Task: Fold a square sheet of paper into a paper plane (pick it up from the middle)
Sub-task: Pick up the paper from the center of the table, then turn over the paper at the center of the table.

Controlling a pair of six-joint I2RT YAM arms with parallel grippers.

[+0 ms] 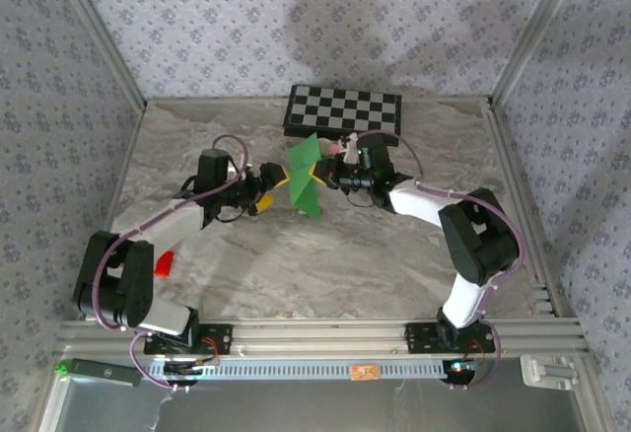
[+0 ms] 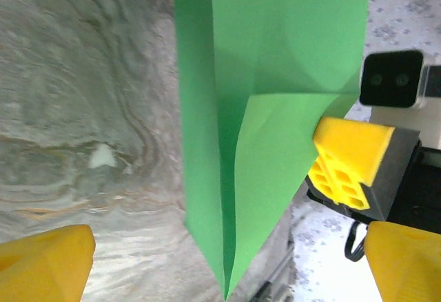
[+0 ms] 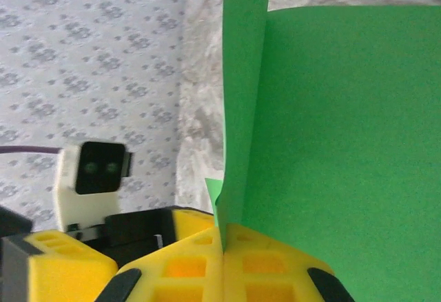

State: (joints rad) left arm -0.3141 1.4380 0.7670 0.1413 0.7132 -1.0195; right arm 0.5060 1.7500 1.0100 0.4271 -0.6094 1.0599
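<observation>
The sheet of paper (image 1: 306,178) is plain bright green, just in front of the checkered board (image 1: 343,109) of black and white squares. Under the board, the table (image 1: 325,264) is marbled grey and beige; behind it, the walls (image 1: 296,18) are pale lilac with small floral sprigs. The left gripper (image 1: 273,188) and right gripper (image 3: 222,233) have yellow fingers. A red object (image 1: 165,263) lies well left of the board.

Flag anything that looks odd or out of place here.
Nothing looks damaged. The green paper is held upright mid-fold, pinched by the right gripper; the left gripper is open beside it. A small red object lies stray near the left arm.
</observation>
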